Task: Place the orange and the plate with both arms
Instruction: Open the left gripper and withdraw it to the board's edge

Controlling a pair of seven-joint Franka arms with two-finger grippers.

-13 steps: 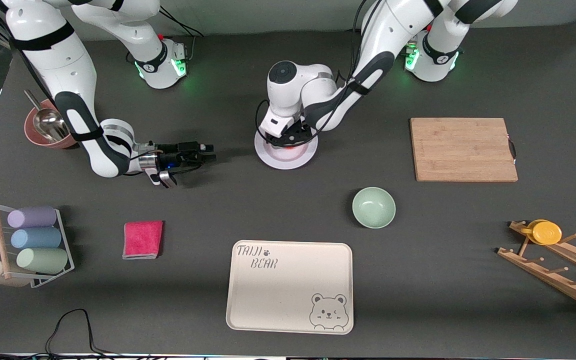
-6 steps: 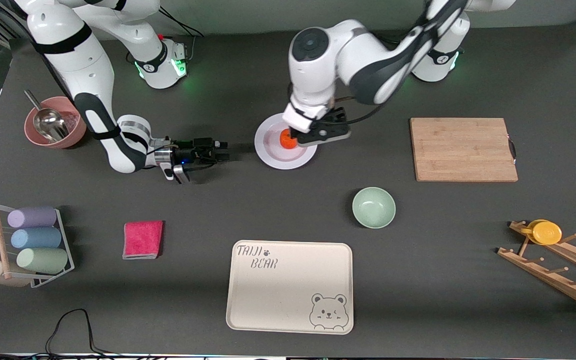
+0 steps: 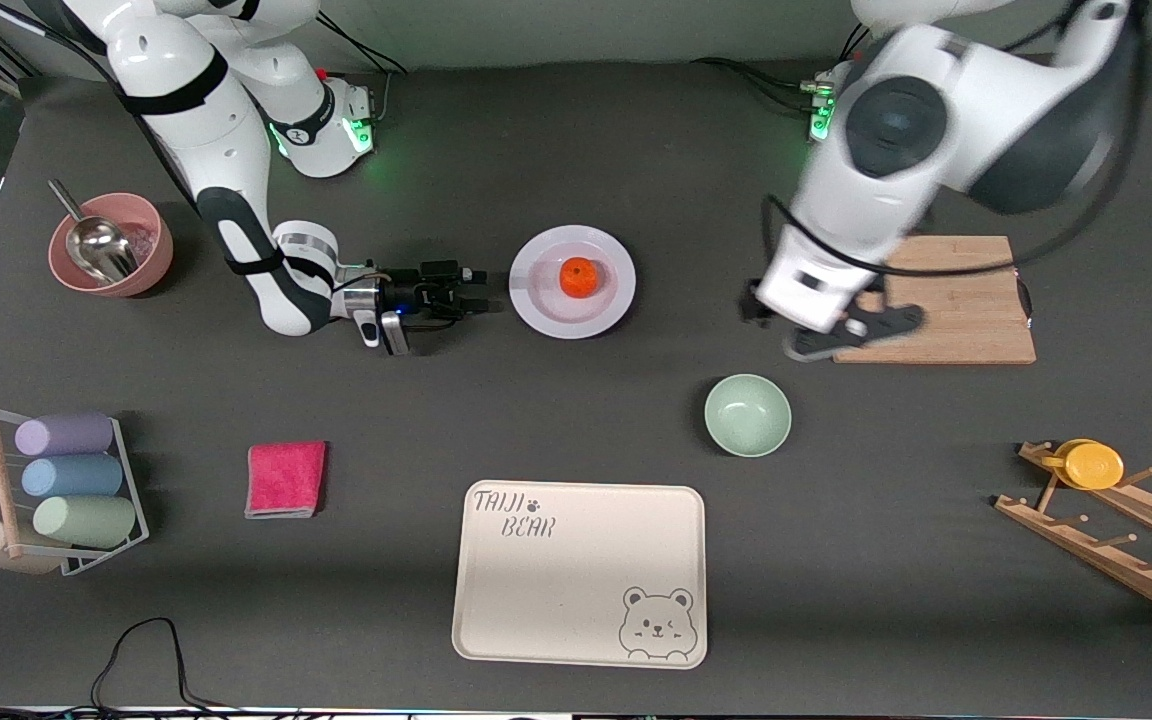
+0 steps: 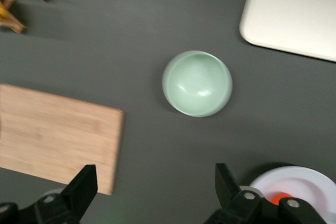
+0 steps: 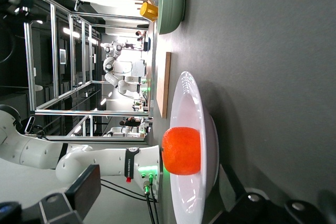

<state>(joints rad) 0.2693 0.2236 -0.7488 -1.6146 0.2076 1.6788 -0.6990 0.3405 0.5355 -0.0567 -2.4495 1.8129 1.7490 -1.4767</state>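
The orange [image 3: 579,277] lies in the middle of the white plate [image 3: 536,300], at mid-table. My right gripper [image 3: 478,290] is low and level beside the plate, toward the right arm's end of the table, open and empty, just short of the rim. In the right wrist view the orange [image 5: 181,150] sits on the plate [image 5: 197,103] ahead of the right gripper [image 5: 157,203]. My left gripper [image 3: 841,335] is open and empty, up in the air over the cutting board's edge. The left wrist view shows the left gripper [image 4: 155,187], the plate [image 4: 304,179] and the orange [image 4: 281,198].
A wooden cutting board [image 3: 926,298] lies toward the left arm's end. A green bowl [image 3: 747,414] and a cream bear tray [image 3: 576,575] are nearer the camera. A pink bowl with scoop [image 3: 111,245], red cloth [image 3: 285,478], cup rack [image 3: 56,490] and wooden rack [image 3: 1096,465] stand around.
My left gripper rose and swung away to the cutting board. My right gripper slid closer to the plate's rim.
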